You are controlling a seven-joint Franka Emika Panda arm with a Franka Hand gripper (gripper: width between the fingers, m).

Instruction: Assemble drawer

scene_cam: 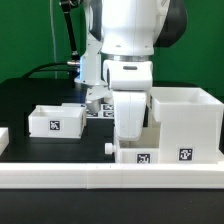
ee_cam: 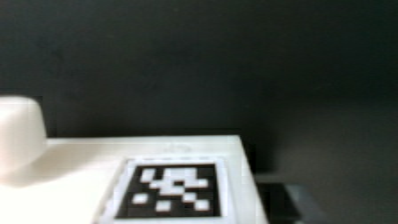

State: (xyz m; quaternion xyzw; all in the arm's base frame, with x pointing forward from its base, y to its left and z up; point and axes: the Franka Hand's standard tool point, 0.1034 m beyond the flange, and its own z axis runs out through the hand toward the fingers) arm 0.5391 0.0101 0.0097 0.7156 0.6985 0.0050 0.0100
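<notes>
In the exterior view the large white drawer housing (scene_cam: 186,126) stands on the right. One small tray (scene_cam: 57,121) sits on the left. A second small tray (scene_cam: 137,153), with a knob (scene_cam: 108,147) towards the exterior view's left, lies right beside the housing. My gripper (scene_cam: 128,137) is down at this second tray, and its fingertips are hidden behind the hand and tray. The wrist view shows a white tray face with a black-and-white tag (ee_cam: 175,189) very close. A rounded white part (ee_cam: 18,142) shows beside it. I cannot see whether the jaws grip the tray.
Long low white rails (scene_cam: 100,178) run along the front. The marker board (scene_cam: 98,109) lies at the back behind the arm. The table (scene_cam: 30,95) is black, with cables at the back left.
</notes>
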